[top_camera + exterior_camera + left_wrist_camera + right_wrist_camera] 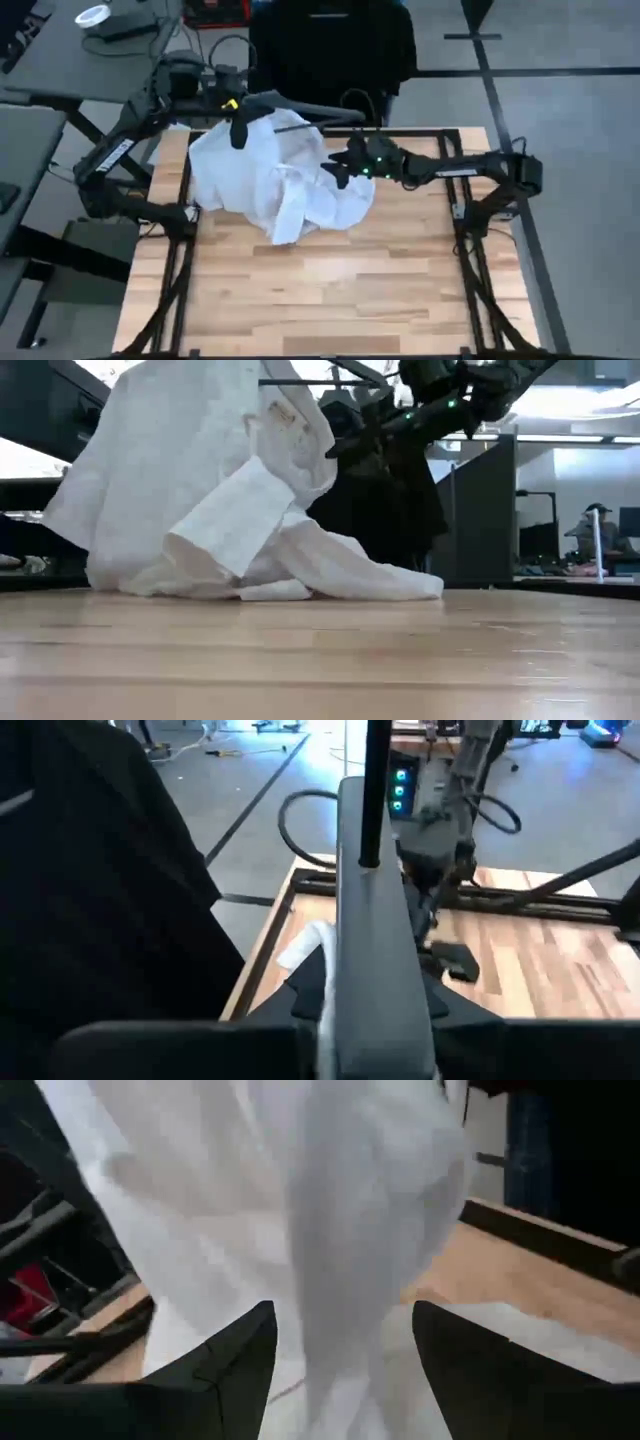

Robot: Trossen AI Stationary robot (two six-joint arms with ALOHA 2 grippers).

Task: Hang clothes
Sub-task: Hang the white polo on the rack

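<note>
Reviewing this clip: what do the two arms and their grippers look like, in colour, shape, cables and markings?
Both arms are dark, jointed segments. The left arm carries white lettering along one link, a yellow tag near its wrist and black cables looping at its base. The right arm shows green lights near the wrist and white marks on its forearm. The right gripper has two black, wedge-shaped fingers. The left gripper is black too.

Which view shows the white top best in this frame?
The high view: the whole white top shows, spread between the left pincer and right pincer. The low view shows it draped down onto the table, its upper part cropped. The right wrist view shows only close fabric; the left wrist only a sliver.
</note>
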